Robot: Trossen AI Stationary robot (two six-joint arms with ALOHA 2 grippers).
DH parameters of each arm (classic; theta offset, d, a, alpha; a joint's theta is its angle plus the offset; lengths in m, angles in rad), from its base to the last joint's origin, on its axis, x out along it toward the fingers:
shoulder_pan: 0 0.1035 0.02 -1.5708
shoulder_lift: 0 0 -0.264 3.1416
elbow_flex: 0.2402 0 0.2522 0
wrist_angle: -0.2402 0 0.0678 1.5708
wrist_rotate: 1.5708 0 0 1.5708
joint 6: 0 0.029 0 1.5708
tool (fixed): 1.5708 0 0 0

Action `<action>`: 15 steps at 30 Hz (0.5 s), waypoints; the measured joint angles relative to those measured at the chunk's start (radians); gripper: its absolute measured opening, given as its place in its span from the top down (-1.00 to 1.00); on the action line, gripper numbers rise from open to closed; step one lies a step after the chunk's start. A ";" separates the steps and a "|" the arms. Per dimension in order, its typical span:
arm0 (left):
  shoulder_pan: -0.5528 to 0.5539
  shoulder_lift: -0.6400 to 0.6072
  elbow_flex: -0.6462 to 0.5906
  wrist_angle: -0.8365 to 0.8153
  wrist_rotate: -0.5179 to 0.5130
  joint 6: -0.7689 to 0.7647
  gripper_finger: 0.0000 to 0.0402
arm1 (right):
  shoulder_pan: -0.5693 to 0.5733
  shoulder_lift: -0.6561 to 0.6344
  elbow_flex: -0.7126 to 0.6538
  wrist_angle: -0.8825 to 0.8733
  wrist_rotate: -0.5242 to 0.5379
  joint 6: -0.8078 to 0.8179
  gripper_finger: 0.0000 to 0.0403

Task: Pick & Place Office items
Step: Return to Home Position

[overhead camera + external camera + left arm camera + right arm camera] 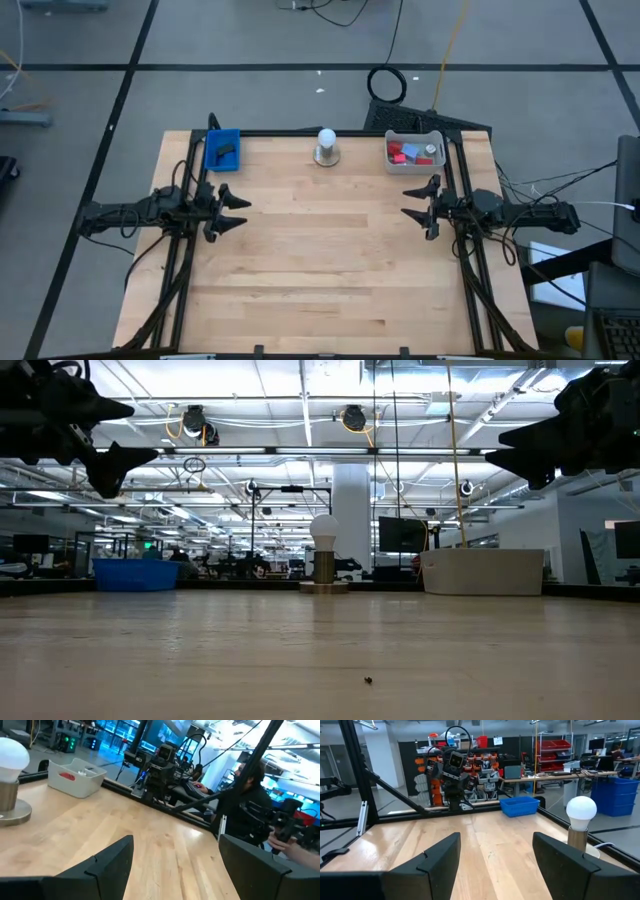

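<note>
Left gripper [246, 213] and right gripper [405, 203] gape wide, both empty.

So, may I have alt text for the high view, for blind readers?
A robot's left gripper and right gripper hang open over a wooden table, facing each other. At the far edge stand a blue tray, a white light bulb and a grey tray holding small red and blue pieces.

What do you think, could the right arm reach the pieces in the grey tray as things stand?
Probably yes: the right end effector hangs open near the grey tray, whose open top exposes the red and blue pieces; nothing stands between.
</note>
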 joint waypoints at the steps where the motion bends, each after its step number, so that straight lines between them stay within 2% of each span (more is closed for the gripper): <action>1: 0.000 0.000 0.000 0.000 0.001 0.004 -0.46 | 0.000 0.000 0.000 0.000 0.000 0.006 -0.19; 15: 0.000 0.000 0.000 0.001 0.000 -0.003 -0.46 | 0.000 0.000 0.000 0.003 0.000 0.010 -0.19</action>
